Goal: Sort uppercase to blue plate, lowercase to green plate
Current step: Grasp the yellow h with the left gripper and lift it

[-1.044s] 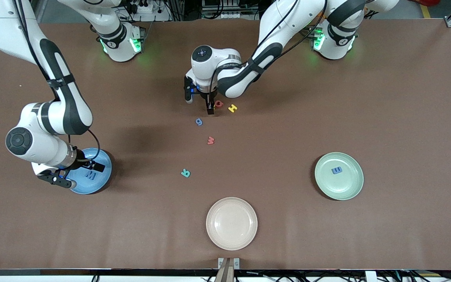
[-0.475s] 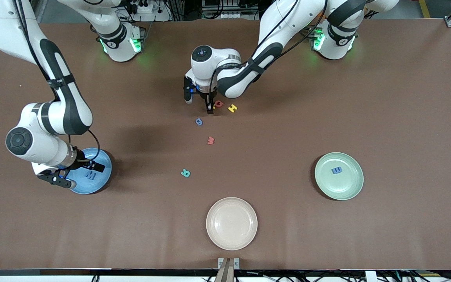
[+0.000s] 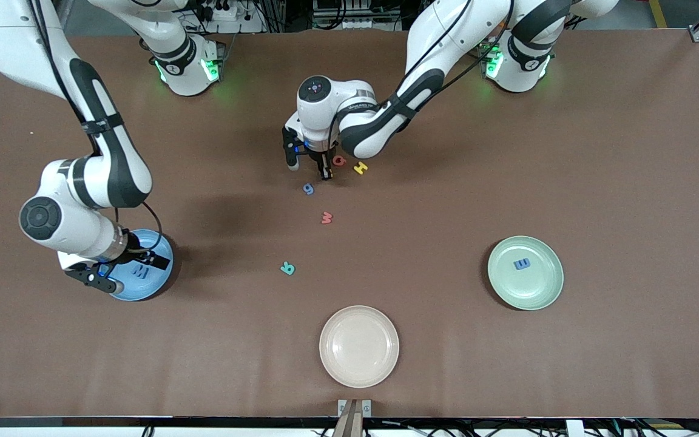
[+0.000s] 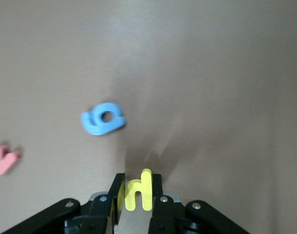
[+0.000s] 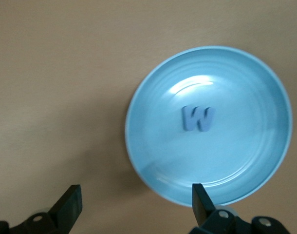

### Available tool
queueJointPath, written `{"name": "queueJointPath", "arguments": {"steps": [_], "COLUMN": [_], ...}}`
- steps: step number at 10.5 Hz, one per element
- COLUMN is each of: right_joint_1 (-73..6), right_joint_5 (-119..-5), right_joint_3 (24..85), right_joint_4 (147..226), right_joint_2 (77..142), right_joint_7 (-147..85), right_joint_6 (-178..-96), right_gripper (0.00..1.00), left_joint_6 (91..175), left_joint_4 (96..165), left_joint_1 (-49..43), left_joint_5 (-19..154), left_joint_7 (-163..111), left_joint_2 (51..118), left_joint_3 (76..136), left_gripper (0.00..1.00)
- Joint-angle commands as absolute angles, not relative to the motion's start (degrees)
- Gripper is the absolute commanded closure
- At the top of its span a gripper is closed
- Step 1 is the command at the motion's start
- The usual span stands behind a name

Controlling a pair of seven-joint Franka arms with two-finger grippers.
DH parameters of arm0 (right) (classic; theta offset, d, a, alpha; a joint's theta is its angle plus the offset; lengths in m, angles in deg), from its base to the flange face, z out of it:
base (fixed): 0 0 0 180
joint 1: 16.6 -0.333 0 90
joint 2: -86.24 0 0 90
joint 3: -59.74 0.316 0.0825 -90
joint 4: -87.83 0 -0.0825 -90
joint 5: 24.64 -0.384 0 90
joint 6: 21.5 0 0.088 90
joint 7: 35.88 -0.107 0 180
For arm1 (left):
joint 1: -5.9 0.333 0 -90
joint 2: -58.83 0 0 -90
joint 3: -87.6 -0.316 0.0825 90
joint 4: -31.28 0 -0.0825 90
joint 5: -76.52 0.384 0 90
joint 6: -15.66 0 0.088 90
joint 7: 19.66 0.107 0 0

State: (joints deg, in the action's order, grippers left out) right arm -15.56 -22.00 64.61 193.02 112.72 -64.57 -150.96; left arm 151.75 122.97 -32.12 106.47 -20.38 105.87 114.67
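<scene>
The left wrist view shows my left pincer (image 4: 137, 197) pinching the little yellow n (image 4: 139, 191) just off the counter (image 3: 598, 152), so next I carry it to the green plate (image 3: 543, 291), while my right pincer (image 5: 134, 204) waits wide over the blue plate (image 5: 246, 161).

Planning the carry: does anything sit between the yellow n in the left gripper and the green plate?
Nothing visible blocks it. The left gripper is shut on the yellow n; bare table runs to the green plate, which holds only the blue m.
</scene>
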Motion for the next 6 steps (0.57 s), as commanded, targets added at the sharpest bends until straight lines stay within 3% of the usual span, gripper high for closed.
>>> {"name": "queueJointPath", "arguments": {"steps": [1, 6], "right_joint_1": [-18.69, -26.68], "right_joint_5": [-21.74, -21.56], "right_joint_3": [64.75, 64.75], "right_joint_4": [190.85, 189.97], "right_joint_2": [113.31, 113.83], "right_joint_7": [-71.18, -77.36], "right_joint_6": [-149.99, -150.08], "right_gripper": [0.0, 0.0], "left_joint_6": [150.75, 136.44], "left_joint_4": [123.65, 123.74], "left_joint_1": [-30.15, -16.82], "left_joint_5": [103.34, 99.73], "left_joint_7": [-21.42, -20.72], "left_joint_2": [102.16, 92.94], "left_joint_3": [114.59, 114.59], "left_gripper": [1.0, 1.0]}}
